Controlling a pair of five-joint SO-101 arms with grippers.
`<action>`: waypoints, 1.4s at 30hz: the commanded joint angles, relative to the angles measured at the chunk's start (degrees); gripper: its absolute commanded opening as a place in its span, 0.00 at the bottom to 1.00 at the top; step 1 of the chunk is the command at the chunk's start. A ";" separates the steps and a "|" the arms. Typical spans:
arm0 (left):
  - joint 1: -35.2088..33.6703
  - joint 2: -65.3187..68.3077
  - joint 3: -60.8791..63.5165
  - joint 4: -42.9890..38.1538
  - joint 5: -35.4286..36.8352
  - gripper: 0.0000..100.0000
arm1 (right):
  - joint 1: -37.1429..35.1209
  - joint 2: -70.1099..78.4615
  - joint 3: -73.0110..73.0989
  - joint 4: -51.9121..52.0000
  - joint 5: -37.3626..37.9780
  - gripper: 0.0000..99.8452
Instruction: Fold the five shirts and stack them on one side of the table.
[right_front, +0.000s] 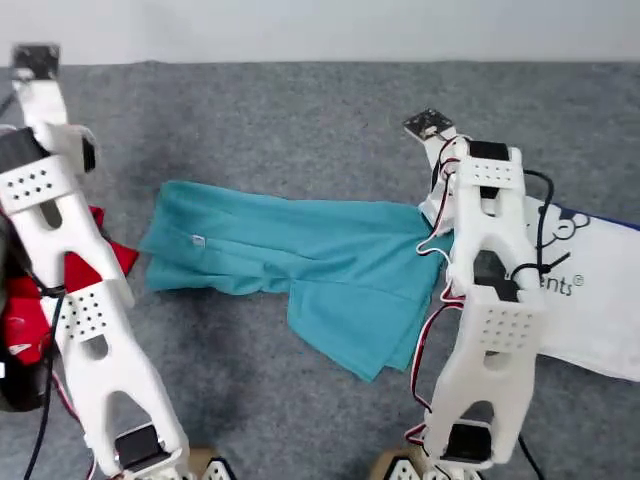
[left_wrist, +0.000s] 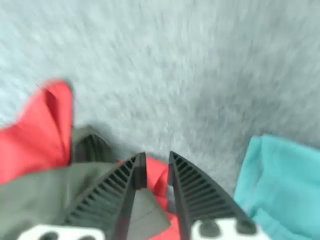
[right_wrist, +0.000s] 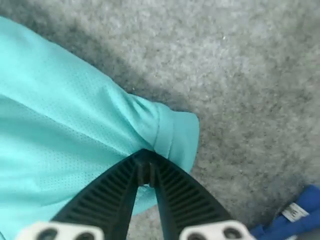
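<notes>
A teal shirt (right_front: 300, 265) lies spread and partly folded across the middle of the grey table. My right gripper (right_wrist: 145, 167) is shut on the teal shirt (right_wrist: 75, 130) at its right edge, and the cloth puckers toward the fingertips. Beside it at the right lies a white shirt (right_front: 590, 300) with blue print. A red shirt (right_front: 105, 250) is bunched at the left under my left arm. My left gripper (left_wrist: 157, 165) hovers over the red shirt (left_wrist: 35, 135), its fingers a narrow gap apart with red cloth showing below. The teal shirt's edge (left_wrist: 280, 180) lies to one side.
Grey-olive cloth (left_wrist: 45, 195) lies with the red shirt beneath the left gripper. A dark bundle (right_front: 15, 385) sits at the table's left edge. A blue-edged corner with a label (right_wrist: 290, 220) lies near the right gripper. Bare grey table surface (right_front: 300, 120) stretches behind the teal shirt.
</notes>
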 joint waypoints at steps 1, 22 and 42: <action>1.85 -10.11 2.33 1.67 0.09 0.08 | -1.63 -7.78 -1.85 2.24 0.35 0.01; 19.08 -30.24 69.41 -10.11 -0.97 0.08 | -15.43 -8.31 3.87 27.30 -1.93 0.01; 10.02 -36.66 76.62 1.58 -8.97 0.02 | -0.75 0.31 4.48 27.38 1.32 0.01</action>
